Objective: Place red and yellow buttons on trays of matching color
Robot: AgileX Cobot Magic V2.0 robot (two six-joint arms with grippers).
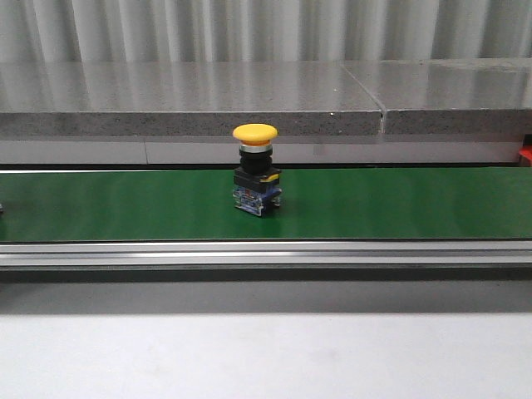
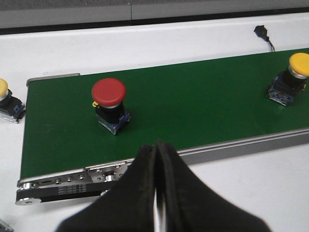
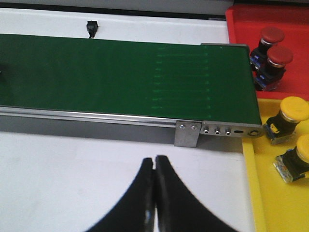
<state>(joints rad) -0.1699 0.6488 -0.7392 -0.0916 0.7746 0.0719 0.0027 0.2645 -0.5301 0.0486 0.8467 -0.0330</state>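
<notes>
We have a yellow mushroom push-button (image 1: pixel 255 179) standing upright on the green conveyor belt (image 1: pixel 399 204), about mid-belt in the front view, with neither arm near it. Further along toward our left, a red mushroom push-button (image 2: pixel 109 103) stands upright on the belt's left end, and another yellow button (image 2: pixel 7 99) lies off the belt on the white table (image 2: pixel 145 46).

Our left gripper (image 2: pixel 157 159) hangs over the near rail (image 2: pixel 231 145) with its jaws pressed together and holding nothing. Our right gripper (image 3: pixel 154 169) hangs over the table before the belt's right end, jaws likewise closed and empty.

At that right end, the red tray (image 3: pixel 241 24) already holds two red buttons (image 3: pixel 270 50), and the yellow tray (image 3: pixel 253 193) holds two yellow ones (image 3: pixel 289 140).

The risks we see: if the belt is running, which we cannot tell from here, a late reach would miss a button. Both jaws must open first; descending closed would knock a top-heavy button over. The red one's tilt may make a pinch on its cap slip. The trays sit side by side, so a drop near their shared edge could land in the wrong colour.
</notes>
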